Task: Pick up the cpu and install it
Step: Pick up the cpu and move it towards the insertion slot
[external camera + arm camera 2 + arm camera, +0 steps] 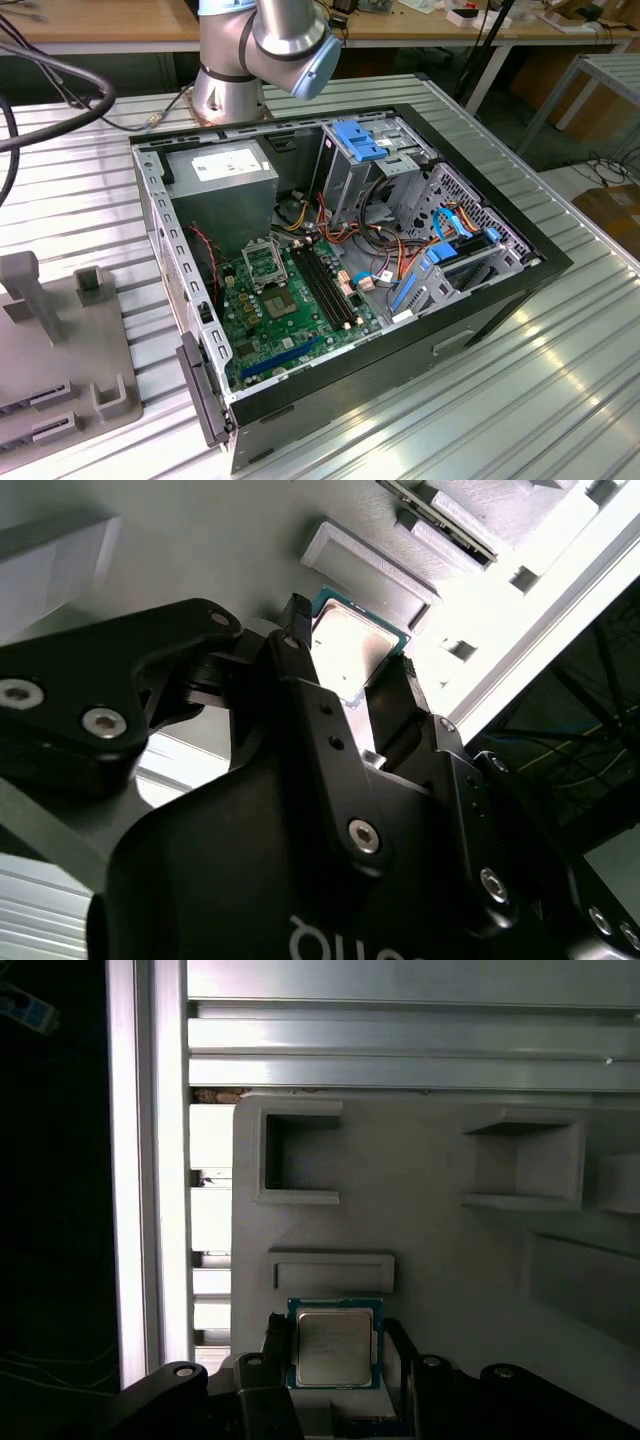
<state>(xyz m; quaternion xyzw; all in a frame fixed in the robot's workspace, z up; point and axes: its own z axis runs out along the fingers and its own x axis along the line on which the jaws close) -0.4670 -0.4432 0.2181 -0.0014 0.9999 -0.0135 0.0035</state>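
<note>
- Gripper (336, 1328): narrow, fingers (277, 1345) closed against two opposite edges of the cpu (334, 1348).
- Cpu: held just over the grey tray (450, 1230).
- Tray (60, 340): on the surface (560, 400), at 8 o'clock from the computer case (500, 295) in the exterior view.

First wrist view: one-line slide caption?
Pincer flanking the cpu at the grey moulded fixture, ribbed metal tabletop beyond.

Exterior view: the case (500, 270) lies on the table (560, 400), with the arm's base (235, 80) behind it and the tray (60, 340) at the exterior view's left. Inside, the power supply (225, 185) sits behind the motherboard (290, 320), and the socket (262, 265) lies beside the memory slots (325, 285). First wrist view: the cpu (335, 1357) sits within the gripper (336, 1327), over the tray, beside a ridge (332, 1272).
</note>
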